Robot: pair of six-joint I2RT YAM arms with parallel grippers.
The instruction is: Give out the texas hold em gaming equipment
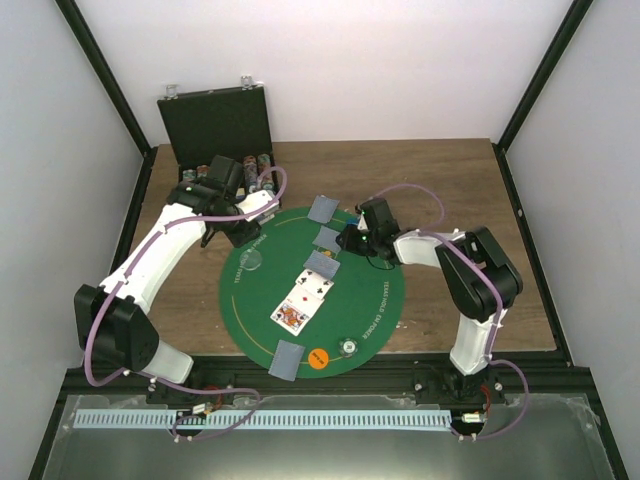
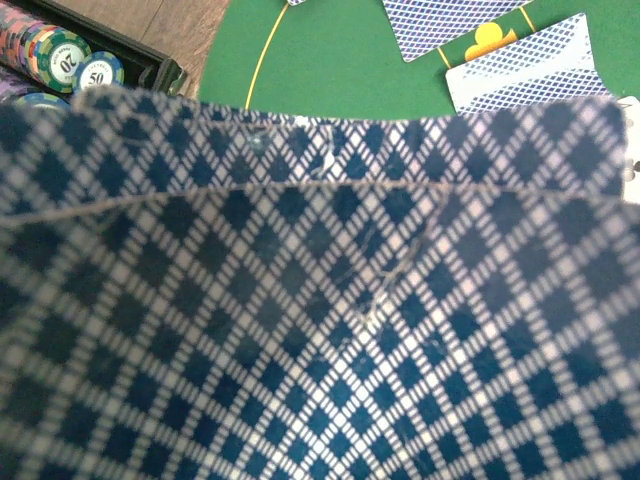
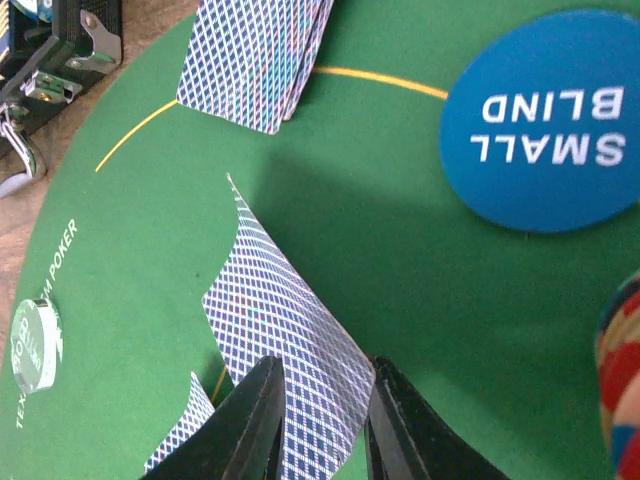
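Over the middle of the green mat (image 1: 370, 290), my right fingers (image 3: 250, 420) sit narrow around one face-down card (image 3: 270, 300), tipped up, I think to join the row. By the mat's left edge, my left fingers (image 1: 238, 228) grip the deck (image 2: 320, 300), ready for dealing.
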